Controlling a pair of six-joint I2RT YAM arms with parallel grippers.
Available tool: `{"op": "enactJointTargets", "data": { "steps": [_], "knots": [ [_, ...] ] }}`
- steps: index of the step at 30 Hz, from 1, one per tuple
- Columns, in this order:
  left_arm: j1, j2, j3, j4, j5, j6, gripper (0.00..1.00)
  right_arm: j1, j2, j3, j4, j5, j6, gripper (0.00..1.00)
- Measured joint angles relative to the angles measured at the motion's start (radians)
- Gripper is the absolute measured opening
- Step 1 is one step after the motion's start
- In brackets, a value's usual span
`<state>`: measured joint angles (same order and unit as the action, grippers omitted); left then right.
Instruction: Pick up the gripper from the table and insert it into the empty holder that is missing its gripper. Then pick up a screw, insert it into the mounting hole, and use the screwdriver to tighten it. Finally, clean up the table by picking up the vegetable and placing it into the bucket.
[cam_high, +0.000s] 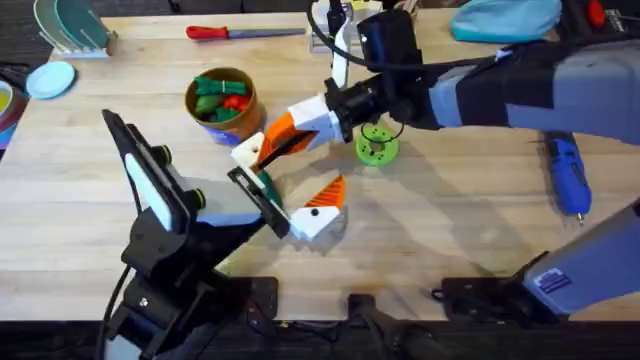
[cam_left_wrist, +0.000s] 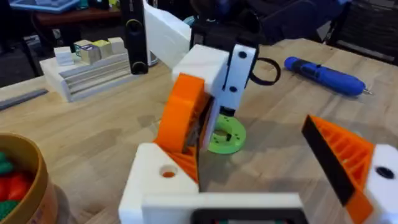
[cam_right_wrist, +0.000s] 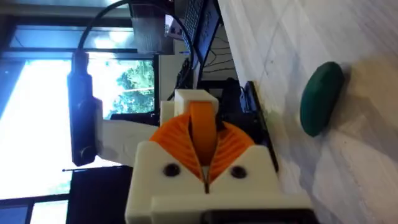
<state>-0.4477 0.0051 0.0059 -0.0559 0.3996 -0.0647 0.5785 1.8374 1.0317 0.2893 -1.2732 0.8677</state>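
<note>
Overhead, I see my right claw (cam_high: 268, 140) pinching the orange gripper (cam_high: 280, 128) mid-bench, just above the left claw's (cam_high: 290, 205) spread, bare white holder (cam_high: 247, 152).

Two robot arms work over the bench (cam_high: 470, 215), so two grippers: the left gripper (cam_high: 290, 210) and the right gripper (cam_high: 262, 147). There is one blue screwdriver (cam_high: 568, 175) near the right edge and one red-handled file (cam_high: 243, 32) along the far edge. One bucket (cam_high: 222, 103) stands there with toy vegetables bunched inside, too tangled to count. One dark green vegetable (cam_right_wrist: 320, 98) lies on the wood. One green ring disc (cam_high: 377, 147) sits mid-bench, and one light blue round lid (cam_high: 50, 79) at the left edge.
</note>
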Motion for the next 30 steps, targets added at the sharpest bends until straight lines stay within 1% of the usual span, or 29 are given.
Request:
{"op": "enactJointTargets", "data": {
  "steps": [10,15,17,20,26,30],
  "knots": [
    [0.0,0.0,0.0,0.0,-0.003,0.001,0.992,0.001,0.0,0.0,0.001,-0.003,-0.011,0.018],
    [0.0,0.0,0.0,0.0,-0.002,0.004,0.993,0.001,0.0,0.0,0.003,-0.01,-0.018,0.146],
    [-0.001,0.0,0.0,0.001,0.009,0.007,0.993,0.003,0.002,0.0,0.016,-0.025,-0.026,0.226],
    [-0.003,0.0,0.0,0.002,0.015,0.012,0.993,0.006,0.002,0.0,0.017,-0.038,-0.031,0.302],
    [-0.004,0.0,0.0,0.003,0.028,0.019,0.993,0.009,0.003,0.0,0.018,-0.066,-0.034,0.374],
    [-0.028,0.0,0.0,0.004,0.109,0.027,0.993,0.024,0.007,0.001,0.019,-0.072,-0.035,0.427]
  ]
}}
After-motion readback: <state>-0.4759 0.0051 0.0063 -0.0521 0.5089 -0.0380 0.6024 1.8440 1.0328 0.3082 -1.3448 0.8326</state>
